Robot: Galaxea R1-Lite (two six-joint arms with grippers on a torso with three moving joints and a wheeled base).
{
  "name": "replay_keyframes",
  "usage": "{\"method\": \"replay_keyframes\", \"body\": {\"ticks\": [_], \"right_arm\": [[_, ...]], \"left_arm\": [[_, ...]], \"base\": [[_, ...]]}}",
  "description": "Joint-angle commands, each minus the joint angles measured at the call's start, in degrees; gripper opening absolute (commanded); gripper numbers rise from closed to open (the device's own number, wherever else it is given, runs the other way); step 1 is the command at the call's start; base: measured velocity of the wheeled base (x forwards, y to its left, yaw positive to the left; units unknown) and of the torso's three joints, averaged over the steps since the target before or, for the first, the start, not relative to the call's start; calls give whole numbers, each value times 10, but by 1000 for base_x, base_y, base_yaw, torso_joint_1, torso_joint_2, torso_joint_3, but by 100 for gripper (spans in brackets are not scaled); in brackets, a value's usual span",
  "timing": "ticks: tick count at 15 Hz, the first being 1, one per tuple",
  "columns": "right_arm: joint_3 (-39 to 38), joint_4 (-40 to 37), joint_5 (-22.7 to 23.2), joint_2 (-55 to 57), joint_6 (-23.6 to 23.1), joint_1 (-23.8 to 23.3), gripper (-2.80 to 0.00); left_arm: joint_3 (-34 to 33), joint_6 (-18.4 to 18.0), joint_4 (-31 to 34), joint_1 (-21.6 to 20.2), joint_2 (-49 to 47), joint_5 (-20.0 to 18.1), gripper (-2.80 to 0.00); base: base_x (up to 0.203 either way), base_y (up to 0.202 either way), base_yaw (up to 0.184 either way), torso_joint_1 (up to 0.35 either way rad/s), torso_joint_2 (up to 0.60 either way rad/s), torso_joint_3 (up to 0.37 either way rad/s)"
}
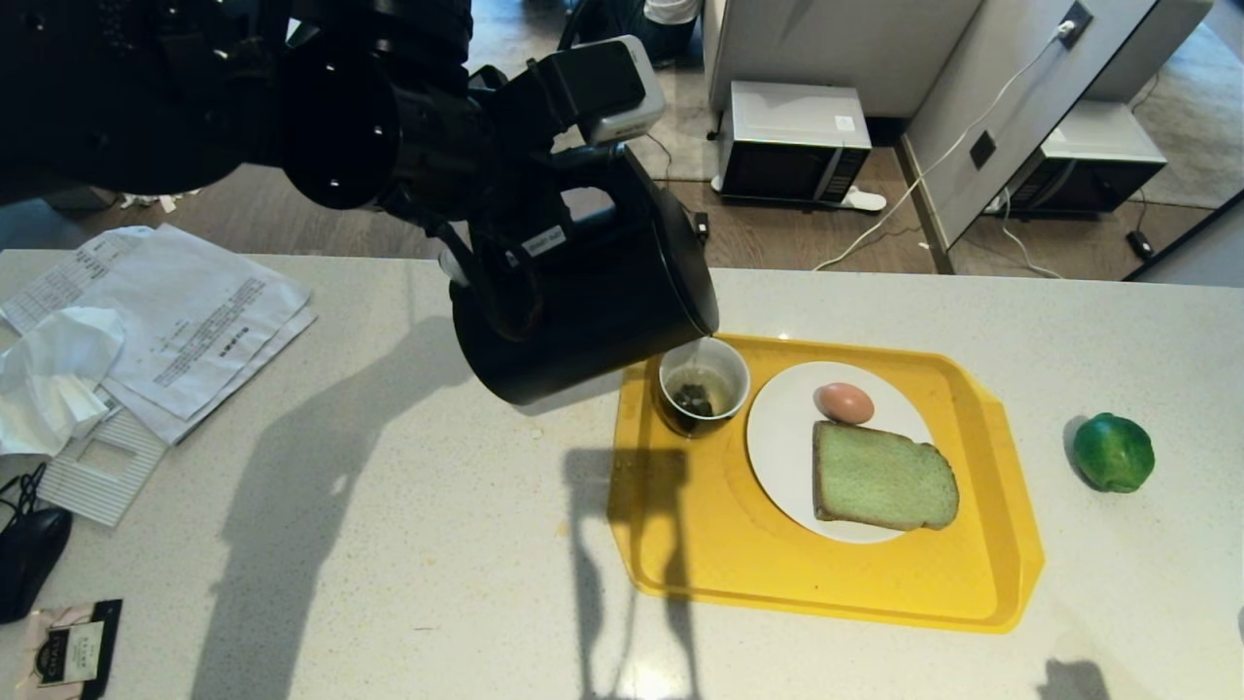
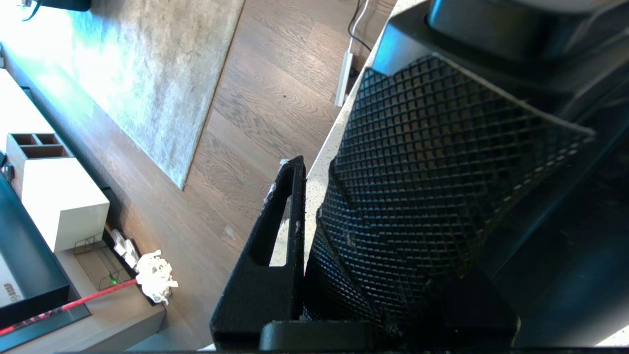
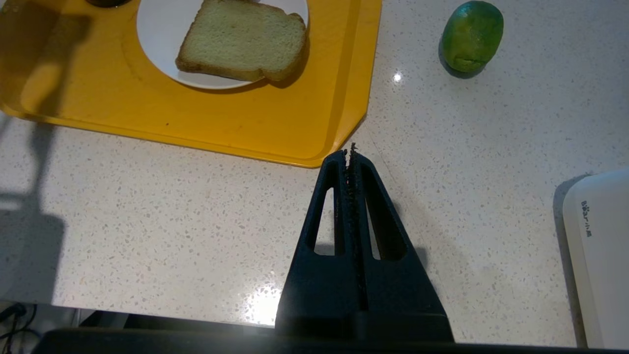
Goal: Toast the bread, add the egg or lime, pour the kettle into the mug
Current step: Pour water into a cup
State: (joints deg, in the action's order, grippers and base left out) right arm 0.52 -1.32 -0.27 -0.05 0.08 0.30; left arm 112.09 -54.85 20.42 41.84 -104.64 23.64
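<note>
**Inspector:** State the surface and the room.

**Assistant:** Pale speckled desk (image 1: pixel 408 506). A yellow tray (image 1: pixel 680 544) carries the mug (image 1: pixel 704 386), with a white plate (image 1: pixel 777 437) to its right bearing the bread (image 1: pixel 882 477) and an egg (image 1: pixel 844 402). The lime (image 1: pixel 1114 452) sits on the desk, right of the tray. Papers (image 1: pixel 185 321) lie far left. Beyond the desk, wood floor (image 1: pixel 777 233) with two microwaves (image 1: pixel 795 141).

**Inspector:** Pincers?

**Assistant:** Left pincer (image 2: pixel 314 231) pinches the kettle (image 1: pixel 583 311), which is tilted, spout over the mug. Right pincer (image 3: pixel 351 153) is pressed together above the desk near the tray's near right corner.
</note>
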Motion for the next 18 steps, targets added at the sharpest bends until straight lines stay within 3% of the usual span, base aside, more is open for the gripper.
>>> {"method": "replay_keyframes", "body": {"ticks": [1, 8, 18], "right_arm": [[0, 0, 0, 0, 0, 0, -280], [0, 0, 0, 0, 0, 0, -280], [0, 0, 0, 0, 0, 0, -280]], "left_arm": [[0, 7, -1, 0, 2, 1, -280], [0, 19, -1, 3, 18, -1, -280], [-22, 83, 1, 14, 56, -21, -280]], "base": [[0, 0, 0, 0, 0, 0], [0, 0, 0, 0, 0, 0], [0, 0, 0, 0, 0, 0]]}}
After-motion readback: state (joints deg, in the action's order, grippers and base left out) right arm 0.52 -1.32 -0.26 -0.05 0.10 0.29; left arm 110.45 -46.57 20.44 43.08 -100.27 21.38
